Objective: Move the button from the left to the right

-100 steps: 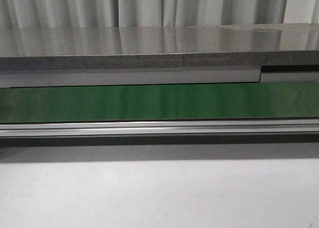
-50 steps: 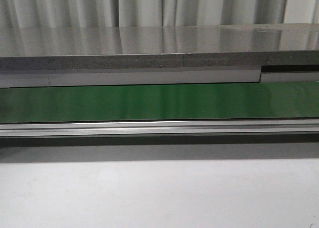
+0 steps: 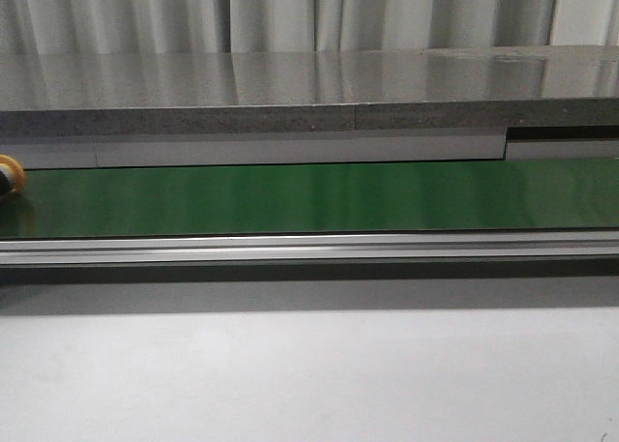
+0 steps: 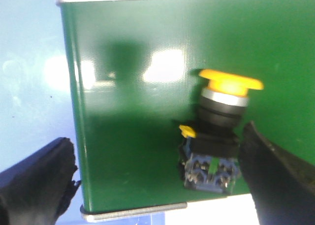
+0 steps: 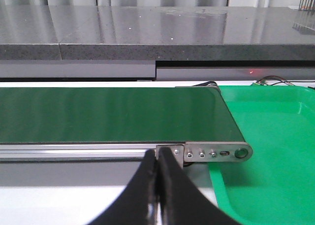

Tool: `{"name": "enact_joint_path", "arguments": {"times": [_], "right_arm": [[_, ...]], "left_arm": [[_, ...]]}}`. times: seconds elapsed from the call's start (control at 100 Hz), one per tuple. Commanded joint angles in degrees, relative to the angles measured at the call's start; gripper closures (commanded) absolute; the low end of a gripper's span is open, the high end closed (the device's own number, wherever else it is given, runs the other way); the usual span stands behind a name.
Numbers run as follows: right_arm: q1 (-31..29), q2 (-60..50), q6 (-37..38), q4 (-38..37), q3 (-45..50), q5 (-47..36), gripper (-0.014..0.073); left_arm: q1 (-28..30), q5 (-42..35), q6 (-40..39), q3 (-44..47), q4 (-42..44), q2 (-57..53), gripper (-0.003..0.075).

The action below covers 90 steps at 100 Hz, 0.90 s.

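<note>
The button (image 4: pixel 216 131), with a yellow mushroom cap on a black and blue body, lies on the green conveyor belt (image 4: pixel 133 112) near its end. My left gripper (image 4: pixel 158 146) is open wide around it. One finger (image 4: pixel 34 185) is off the belt's edge and the other finger (image 4: pixel 275 180) is right beside the button's body. In the front view only the button's yellow cap (image 3: pixel 8 174) peeks in at the belt's far left edge. My right gripper (image 5: pixel 158 158) is shut on nothing, in front of the belt's other end.
A bright green tray (image 5: pixel 275 151) sits just past the right end of the belt (image 5: pixel 113 114). A metal rail (image 3: pixel 309 249) runs along the belt's front, and a grey counter (image 3: pixel 309 84) lies behind it. White tabletop (image 3: pixel 309 374) lies in front.
The button's yellow cap has come into the front view at the belt's left edge; it was not there in either earlier frame.
</note>
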Motion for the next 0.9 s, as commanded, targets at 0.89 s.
{"name": "enact_joint_path", "arguments": {"times": [0.89], "right_arm": [[-0.4,-0.7,-0.1,-0.5,-1.0,-5.0,0.0662]], "left_arm": [[-0.4,-37.2,3.6,39.2,-4.0,-55.4,0.0078]]}}
